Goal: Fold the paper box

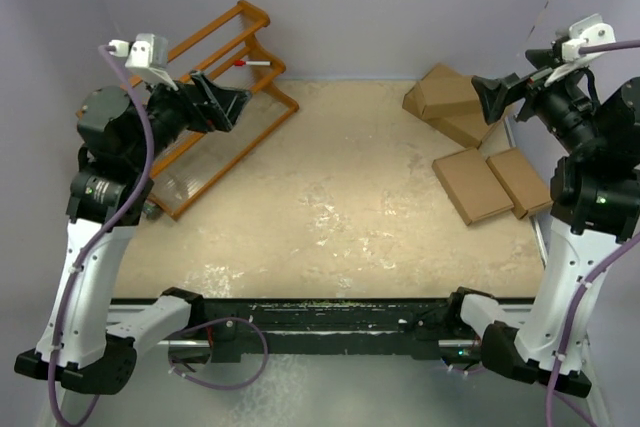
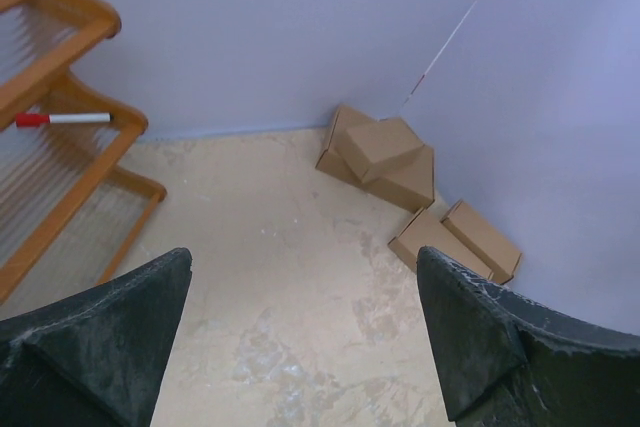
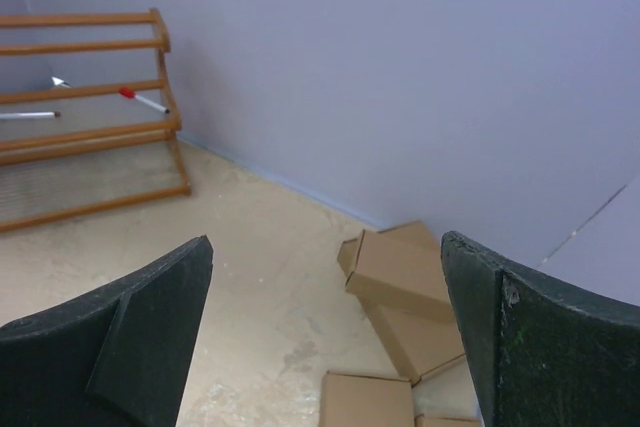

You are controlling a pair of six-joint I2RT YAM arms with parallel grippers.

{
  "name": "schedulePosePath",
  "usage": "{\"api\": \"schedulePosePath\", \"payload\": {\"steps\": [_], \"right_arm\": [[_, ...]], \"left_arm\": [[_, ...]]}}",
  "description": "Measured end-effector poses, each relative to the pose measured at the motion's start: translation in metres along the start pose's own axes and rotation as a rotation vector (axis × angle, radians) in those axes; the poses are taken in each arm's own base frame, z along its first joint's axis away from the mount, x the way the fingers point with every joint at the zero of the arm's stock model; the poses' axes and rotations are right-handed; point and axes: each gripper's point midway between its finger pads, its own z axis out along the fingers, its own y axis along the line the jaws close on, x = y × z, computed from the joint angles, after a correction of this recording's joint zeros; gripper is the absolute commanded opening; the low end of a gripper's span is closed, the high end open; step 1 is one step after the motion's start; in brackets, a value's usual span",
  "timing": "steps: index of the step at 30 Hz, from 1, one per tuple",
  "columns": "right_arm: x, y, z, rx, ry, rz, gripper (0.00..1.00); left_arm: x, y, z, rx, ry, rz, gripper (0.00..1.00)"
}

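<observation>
No flat die-cut cardboard sheet shows in any view; the paper box is out of view. My left gripper (image 1: 238, 105) is raised over the back left of the table, above the wooden rack, open and empty. In the left wrist view (image 2: 302, 259) its fingers stand wide apart over bare tabletop. My right gripper (image 1: 488, 97) is raised at the back right, over the ready-made boxes, open and empty. In the right wrist view (image 3: 326, 242) it is also wide open.
An orange wooden rack (image 1: 232, 75) holding a red-capped marker (image 1: 255, 64) stands at the back left. Larger ready-made brown boxes (image 1: 448, 99) are stacked in the back right corner. Two flat brown boxes (image 1: 474, 185) lie in front of them. Lilac walls enclose the beige table (image 1: 330, 207).
</observation>
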Motion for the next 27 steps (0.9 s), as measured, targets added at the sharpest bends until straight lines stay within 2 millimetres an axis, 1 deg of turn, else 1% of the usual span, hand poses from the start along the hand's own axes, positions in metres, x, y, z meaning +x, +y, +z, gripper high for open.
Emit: {"api": "schedulePosePath", "payload": {"steps": [2, 4, 9, 12, 19, 27], "right_arm": [[-0.01, 0.006, -0.004, -0.02, -0.016, 0.01, 1.0], [-0.017, 0.012, -0.008, -0.038, -0.024, 0.037, 1.0], [-0.026, 0.016, -0.013, -0.029, -0.02, 0.114, 1.0], [-0.027, 0.013, -0.013, -0.011, -0.012, 0.148, 1.0], [-0.02, 0.015, -0.013, -0.011, 0.016, 0.186, 1.0], [-0.018, 0.017, -0.014, -0.016, 0.027, 0.191, 1.0]], "left_arm": [[-0.016, -0.009, -0.008, 0.014, -0.032, 0.015, 0.96], [-0.026, -0.016, -0.016, 0.025, -0.053, 0.03, 0.96], [-0.035, -0.023, -0.026, 0.033, -0.065, 0.042, 0.97], [-0.033, -0.023, -0.027, 0.031, -0.058, 0.04, 0.97], [-0.032, -0.023, -0.028, 0.036, -0.053, 0.039, 0.98], [-0.018, -0.018, -0.025, 0.03, -0.024, 0.031, 0.98]]}}
